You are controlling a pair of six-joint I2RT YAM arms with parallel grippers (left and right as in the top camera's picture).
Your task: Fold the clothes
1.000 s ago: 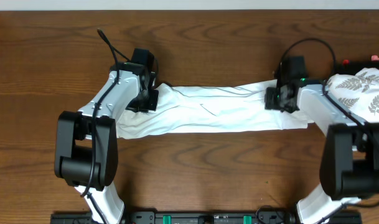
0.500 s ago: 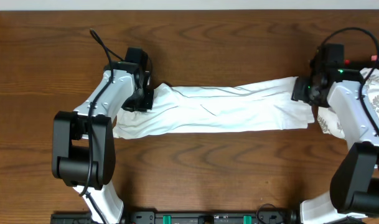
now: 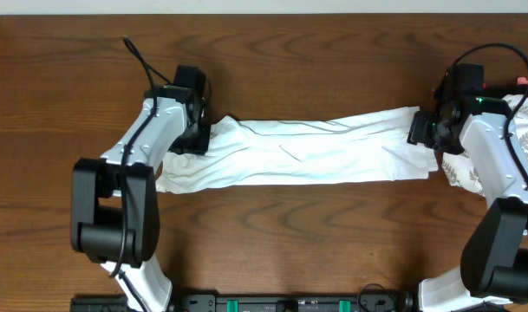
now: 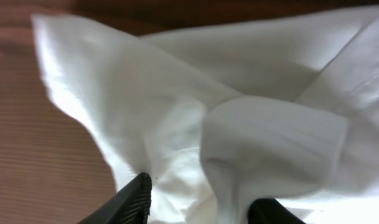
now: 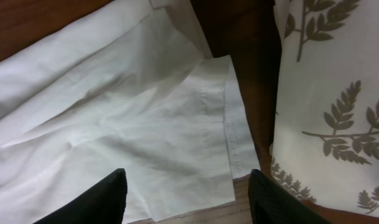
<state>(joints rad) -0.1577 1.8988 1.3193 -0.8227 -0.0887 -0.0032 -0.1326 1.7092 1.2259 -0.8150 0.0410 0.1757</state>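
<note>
While the T-shirt [image 3: 307, 156] lies as a long, rumpled band across the table [image 3: 272, 243] between your two arms, the main risk sits at its right end. The right gripper [image 5: 186, 199] hangs just above the hem corner with its jaws apart, holding nothing. The leaf-print cloth [image 5: 326, 93] lies just beside that hem, with only a narrow strip of wood between them. If you close too far outward, I judge you could nip the leaf-print cloth along with the shirt and drag it into the fold. If you bite too shallow, you may catch only the top layer, and the band would fall open as you lift.

At the other end, the left gripper [image 4: 201, 205] sits low on the shirt's far left corner, with a bunched fold of fabric bulging up between its jaws. A gap shows between them, but you cannot tell from the wrist view whether they pinch that bunch or merely straddle it. If the hold is loose, a pull from the right would likely slide the whole shirt sideways.

So the shirt spans from one tool to the other — its far left corner at the left gripper, its right hem edge directly beneath the right one.
</note>
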